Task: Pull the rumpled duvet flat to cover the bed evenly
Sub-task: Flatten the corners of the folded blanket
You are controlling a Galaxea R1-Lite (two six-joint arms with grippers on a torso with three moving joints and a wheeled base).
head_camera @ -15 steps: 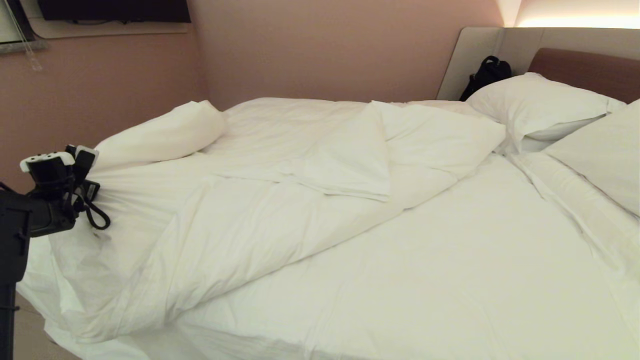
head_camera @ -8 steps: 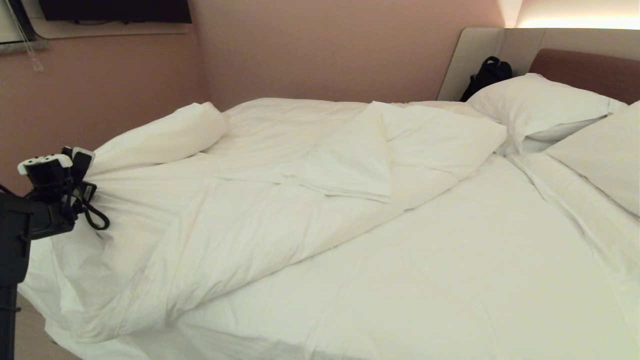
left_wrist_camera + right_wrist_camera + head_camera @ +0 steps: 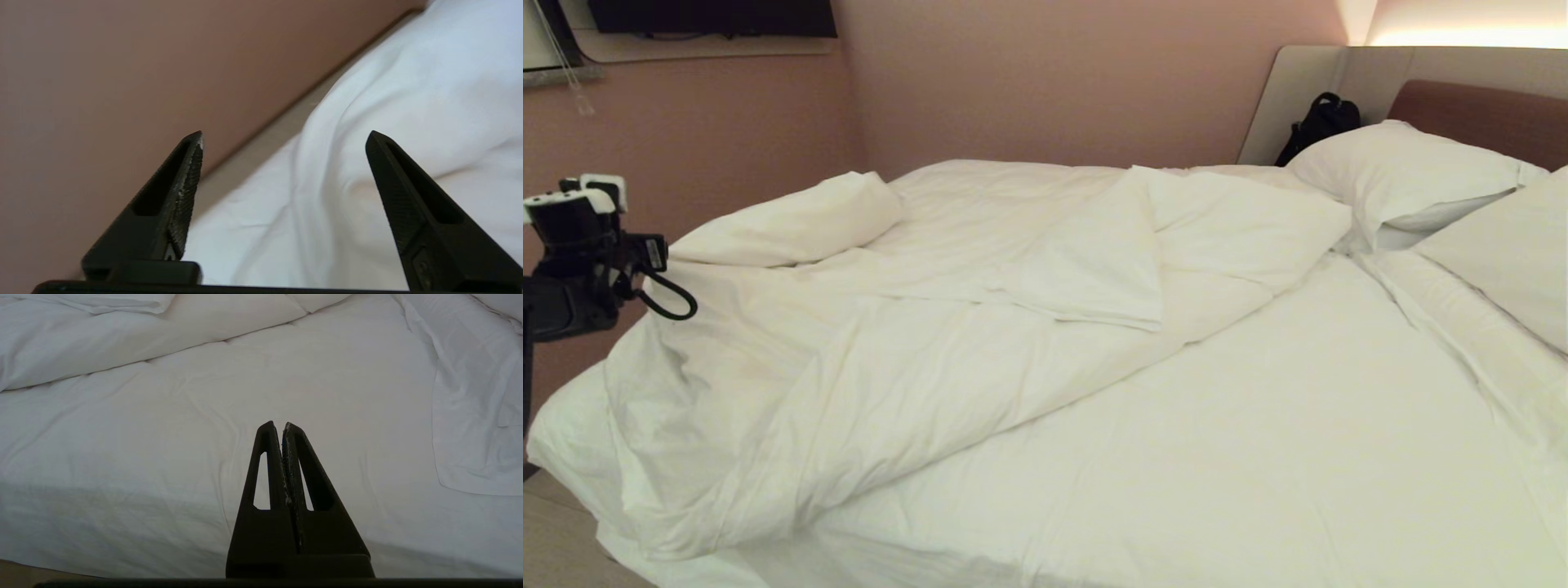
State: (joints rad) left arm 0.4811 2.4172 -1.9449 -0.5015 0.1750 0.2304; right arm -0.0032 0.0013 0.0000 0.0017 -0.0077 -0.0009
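With its jaws spread wide and empty at the frame's left edge, the left gripper (image 3: 574, 189) is judged between pulls; the duvet (image 3: 915, 327), bunched left of centre, must be regripped.

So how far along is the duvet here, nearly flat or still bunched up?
Partly done. The duvet reaches the bed's foot corner on the robot's left, but it lies folded back on itself mid-bed and bunched at the far side. Nothing is in hand: the left gripper is open and empty off that corner, the right gripper shut over the bedding. Left: unfold the flap and draw it toward the pillows.
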